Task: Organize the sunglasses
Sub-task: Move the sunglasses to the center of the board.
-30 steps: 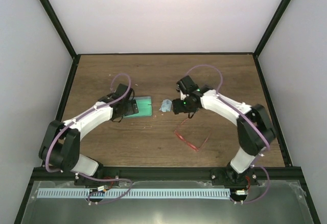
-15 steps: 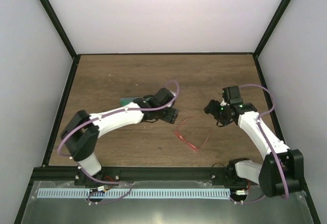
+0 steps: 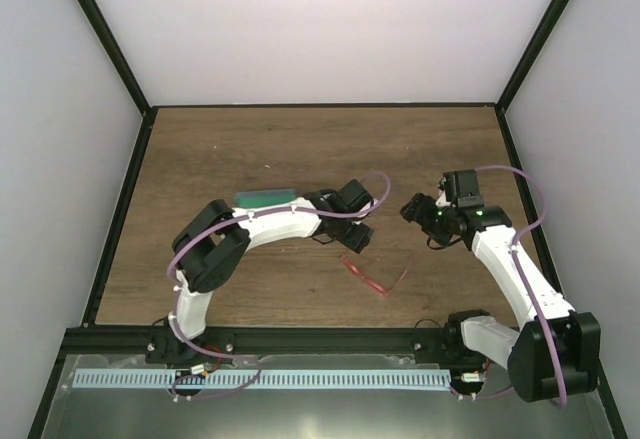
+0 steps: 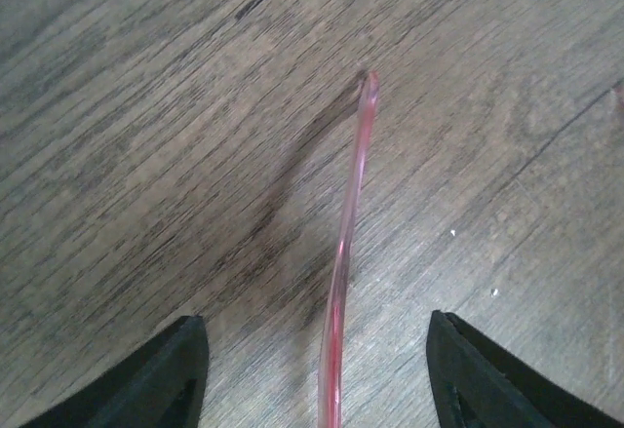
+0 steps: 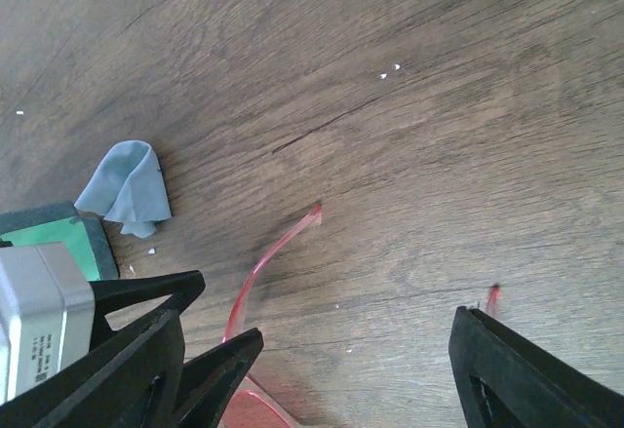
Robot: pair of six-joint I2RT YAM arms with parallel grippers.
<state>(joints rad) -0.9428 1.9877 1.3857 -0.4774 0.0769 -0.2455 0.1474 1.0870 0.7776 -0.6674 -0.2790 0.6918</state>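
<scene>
Left arm is now reaching across from the case [image 3: 265, 198] to the sunglasses [image 3: 373, 277], which are lying on the table [image 3: 250, 149] between both arms. Right gripper [image 3: 413, 209] is hanging back, jaws apart, empty. We are seeing the left gripper [image 4: 317, 379] partly open, straddling one temple arm [image 4: 349, 223] without touching it. We are judging the risk: pinched so near its slim tip, the frame may swing or slip free.
</scene>
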